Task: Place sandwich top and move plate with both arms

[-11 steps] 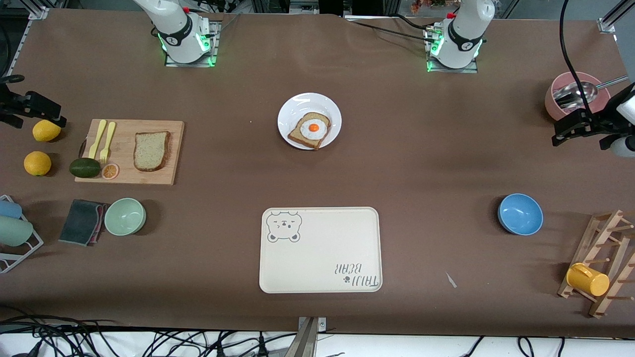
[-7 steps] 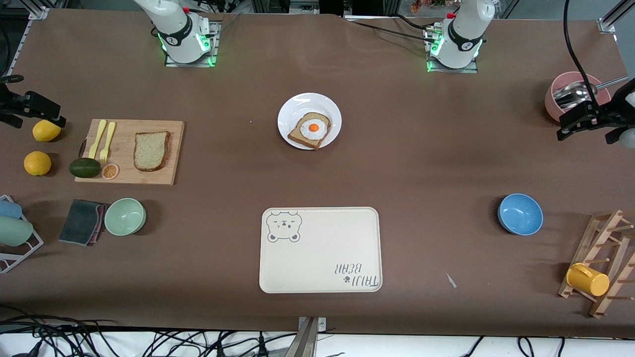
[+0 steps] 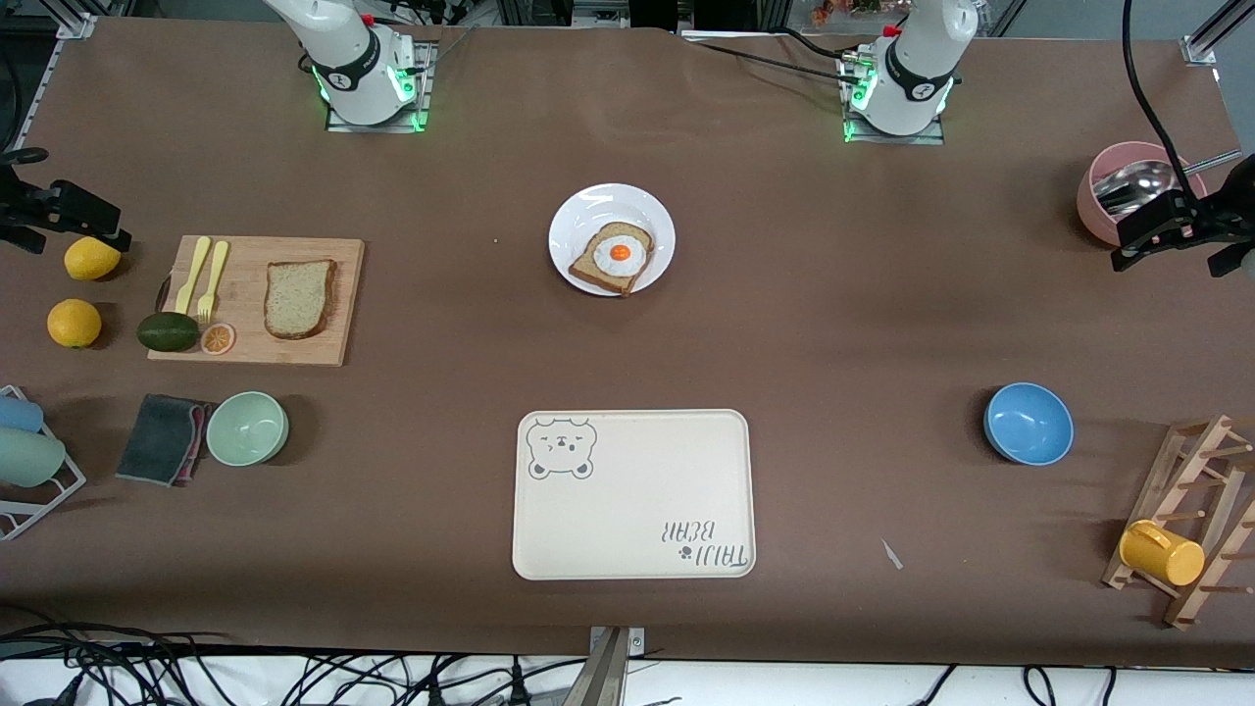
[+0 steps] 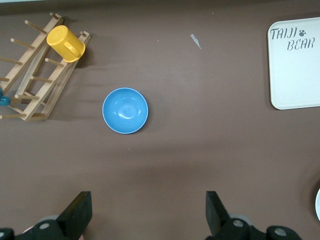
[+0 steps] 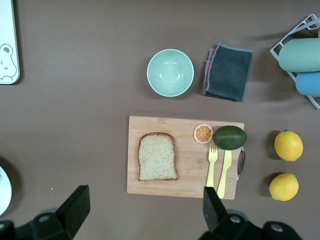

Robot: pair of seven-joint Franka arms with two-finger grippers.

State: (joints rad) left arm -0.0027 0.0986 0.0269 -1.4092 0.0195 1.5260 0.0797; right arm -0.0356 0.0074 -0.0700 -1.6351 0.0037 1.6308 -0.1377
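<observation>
The sandwich top (image 3: 299,297), a plain speckled brown slice, lies flat on a wooden cutting board (image 3: 343,255) toward the right arm's end of the table. It also shows in the right wrist view as the sandwich top (image 5: 157,163). The white plate (image 3: 588,211) sits mid-table near the bases, carrying a bread slice with a fried egg (image 3: 614,257). My right gripper (image 3: 69,216) hangs open and empty above the lemons, apart from the board; its fingers (image 5: 80,200) stand wide. My left gripper (image 3: 1167,230) hangs open and empty beside the pink bowl, fingers (image 4: 214,205) spread over bare table.
A cream bear tray (image 3: 633,494) lies nearer the front camera than the plate. A blue bowl (image 3: 1028,423), a wooden rack (image 3: 1191,510) with a yellow mug (image 3: 1160,553) and a pink bowl (image 3: 1103,201) with a ladle are at the left arm's end. Lemons (image 3: 75,323), an avocado (image 3: 167,331), a fork, a knife, a green bowl (image 3: 246,428) and a grey cloth (image 3: 162,438) are near the board.
The left gripper has drifted toward the left arm's end of the table, closer to the pink bowl. The right arm and all objects have stayed still.
</observation>
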